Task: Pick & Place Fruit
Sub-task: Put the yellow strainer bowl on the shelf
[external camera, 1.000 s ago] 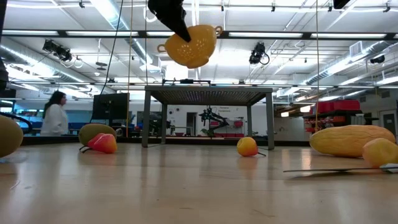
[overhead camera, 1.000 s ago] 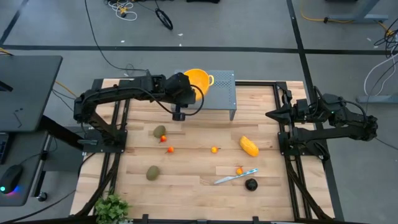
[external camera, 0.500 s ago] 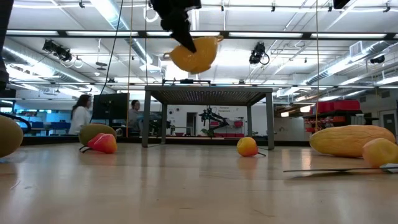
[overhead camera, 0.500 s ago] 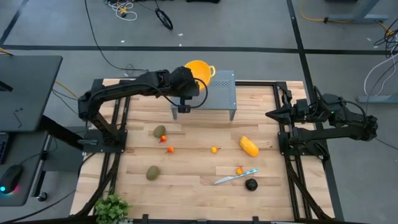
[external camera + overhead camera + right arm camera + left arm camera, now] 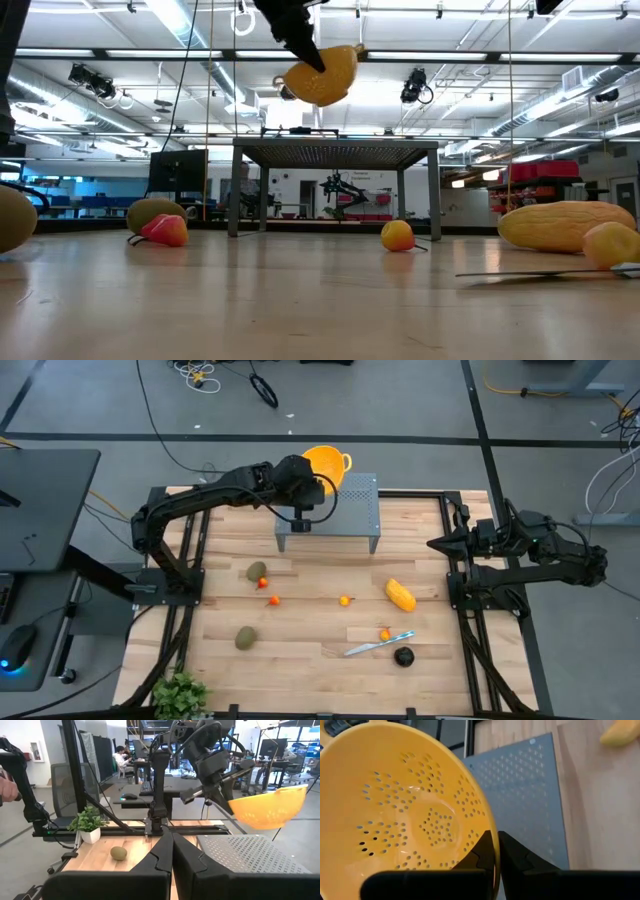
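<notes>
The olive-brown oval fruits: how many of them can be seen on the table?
2. One olive-brown oval lies left of centre, beside a small red fruit. The other oval lies nearer the table's front-left. None seems hidden.

Bowl (image 5: 325,462) held above the perforated stand's (image 5: 350,505) far edge, stand at table's (image 5: 320,660) back middle. Fruit (image 5: 400,595) and knife (image 5: 378,645) scattered on table before the stand; knife lies front right, between two fruit pieces.

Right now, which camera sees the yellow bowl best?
The left wrist view: the bowl fills it, holes clear, its rim pinched in the left hand. The high view shows only part of it behind the arm. The low and right wrist views show it from the side, above the grey stand.
</notes>
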Available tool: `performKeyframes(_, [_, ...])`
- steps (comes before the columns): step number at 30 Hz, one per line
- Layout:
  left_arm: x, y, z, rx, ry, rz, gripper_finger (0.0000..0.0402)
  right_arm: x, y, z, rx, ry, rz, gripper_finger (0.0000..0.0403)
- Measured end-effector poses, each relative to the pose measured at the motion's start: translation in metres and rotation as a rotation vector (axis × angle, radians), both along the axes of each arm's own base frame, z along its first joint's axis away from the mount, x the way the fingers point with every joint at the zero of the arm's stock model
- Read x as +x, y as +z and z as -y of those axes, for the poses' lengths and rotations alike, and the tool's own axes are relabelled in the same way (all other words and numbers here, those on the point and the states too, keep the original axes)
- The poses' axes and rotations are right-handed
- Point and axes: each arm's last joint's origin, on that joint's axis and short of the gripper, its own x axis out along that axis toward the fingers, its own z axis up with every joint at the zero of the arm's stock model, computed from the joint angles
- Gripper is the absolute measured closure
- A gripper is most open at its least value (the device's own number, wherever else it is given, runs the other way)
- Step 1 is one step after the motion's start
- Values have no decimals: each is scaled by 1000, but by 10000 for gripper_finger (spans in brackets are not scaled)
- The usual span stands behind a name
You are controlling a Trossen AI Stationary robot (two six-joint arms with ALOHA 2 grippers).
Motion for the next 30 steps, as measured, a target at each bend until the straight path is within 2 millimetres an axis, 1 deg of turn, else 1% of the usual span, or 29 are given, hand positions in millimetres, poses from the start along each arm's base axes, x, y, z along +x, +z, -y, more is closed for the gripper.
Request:
performKeyframes(6, [-1,4,0,1,-1,-1,391,0,0,0,0,0,0,395])
performKeyframes(17, [-2,3,1,-2,-5,-10,391,0,0,0,0,0,0,395])
performKeyframes(30, [-1,3,2,-50,-26,10,391,0,0,0,0,0,0,395])
